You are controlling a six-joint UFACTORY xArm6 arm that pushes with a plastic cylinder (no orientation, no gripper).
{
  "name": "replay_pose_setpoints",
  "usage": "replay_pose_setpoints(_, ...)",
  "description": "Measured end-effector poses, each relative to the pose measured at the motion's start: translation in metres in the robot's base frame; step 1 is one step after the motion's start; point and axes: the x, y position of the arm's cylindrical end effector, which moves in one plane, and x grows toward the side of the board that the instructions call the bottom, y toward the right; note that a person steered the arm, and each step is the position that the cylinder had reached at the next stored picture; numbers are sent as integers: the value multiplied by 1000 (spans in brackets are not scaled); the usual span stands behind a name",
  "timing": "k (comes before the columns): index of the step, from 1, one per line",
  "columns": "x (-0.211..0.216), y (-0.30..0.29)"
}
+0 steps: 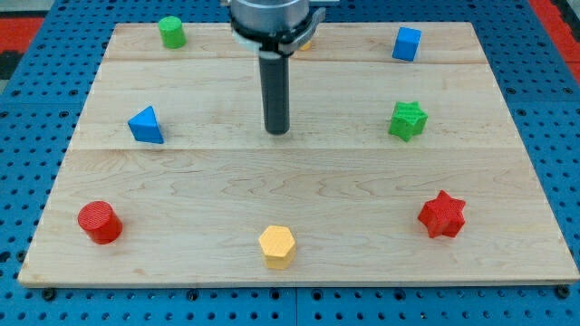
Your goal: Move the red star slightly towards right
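Note:
The red star [442,215] lies on the wooden board [299,181] at the view's lower right. My tip [277,132] is at the end of the dark rod near the board's middle top, well up and to the left of the red star and touching no block. The green star [408,119] lies to the right of my tip, above the red star.
A blue triangle [146,125] is at the left, a red cylinder [99,223] at the lower left, a yellow hexagon [277,245] at the bottom middle, a green cylinder [171,32] at the top left, a blue cube [407,43] at the top right. An orange block is mostly hidden behind the arm.

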Motion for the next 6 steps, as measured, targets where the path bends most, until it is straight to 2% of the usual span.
replay_pose_setpoints(1, -36, 17)
replay_pose_setpoints(2, -5, 70)
replay_pose_setpoints(3, 59, 79)
replay_pose_setpoints(5, 179, 170)
replay_pose_setpoints(6, 216, 180)
